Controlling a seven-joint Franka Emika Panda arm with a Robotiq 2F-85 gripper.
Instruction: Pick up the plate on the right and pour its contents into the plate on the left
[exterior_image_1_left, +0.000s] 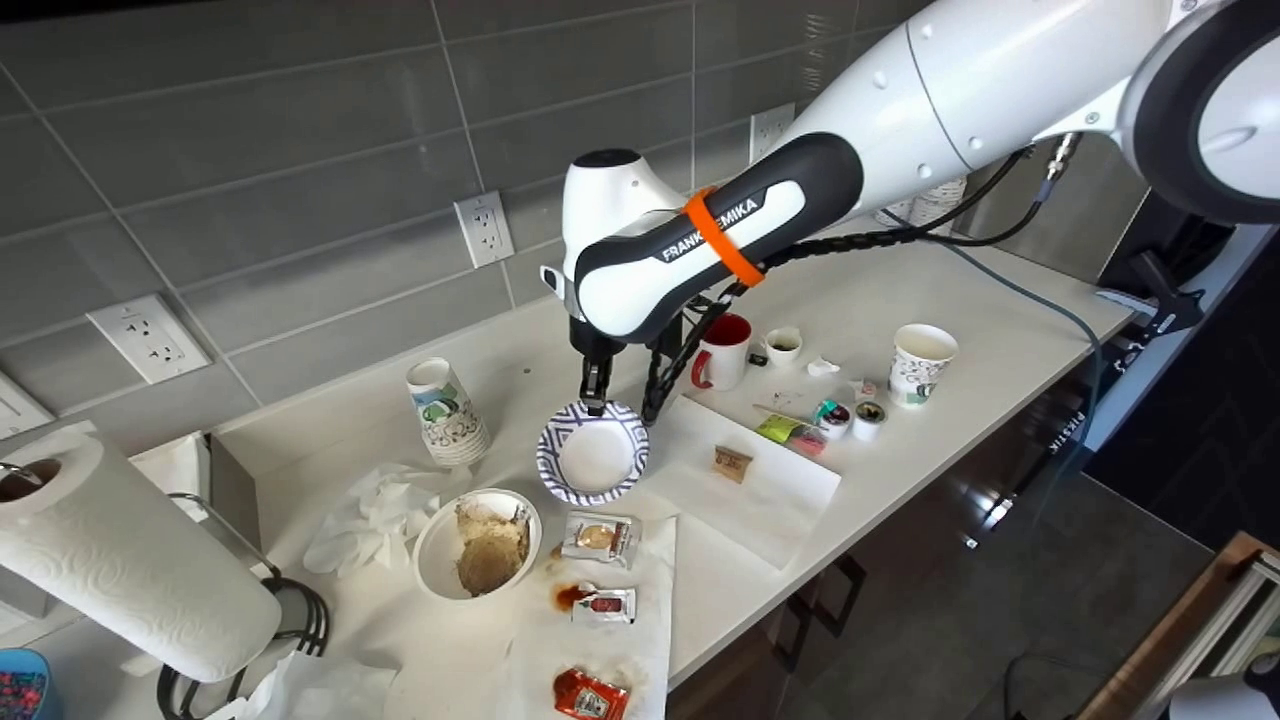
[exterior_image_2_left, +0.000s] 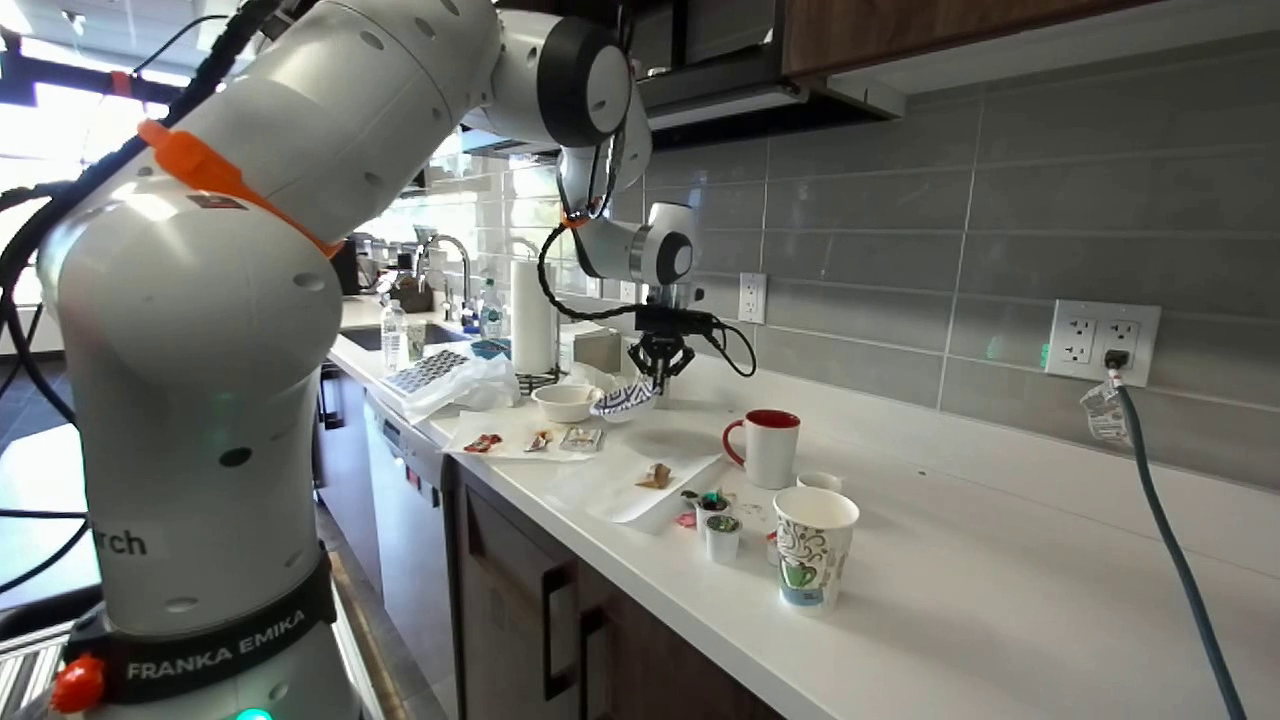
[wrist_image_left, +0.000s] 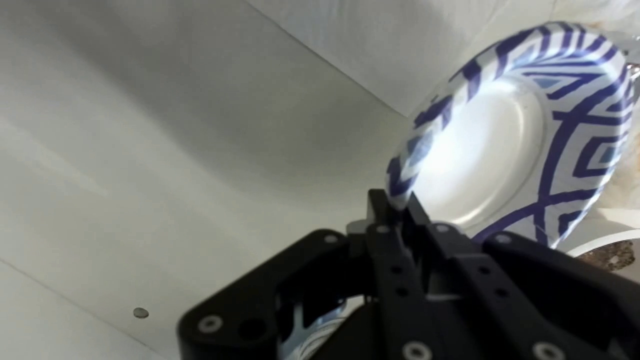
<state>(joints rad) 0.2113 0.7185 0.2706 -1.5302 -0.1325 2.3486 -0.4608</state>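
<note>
My gripper (wrist_image_left: 398, 204) is closed on the rim of the patterned plate (wrist_image_left: 505, 145), pinching one spot on the edge while the rest reaches out beyond my jaws. The plate is held just beside the white bowl (exterior_image_1_left: 436, 555), which I take for the pouring target; it looks tilted, gripped side higher than the far side, and seems to be off the counter (exterior_image_2_left: 900, 560). I judge it to be paper: light, thin and springy, hard to break but easy to crease. The edge is the place to hold it, since the folded lip should give my jaws some bite, though a single pinch leaves it free to twist or droop if I turn it fast. Its inside looks glossy, so contents should slide off readily. I make out none on the part that shows, so the pour may be done; brownish food (exterior_image_1_left: 492, 562) lies in the bowl, though I cannot tell what it is.
</note>
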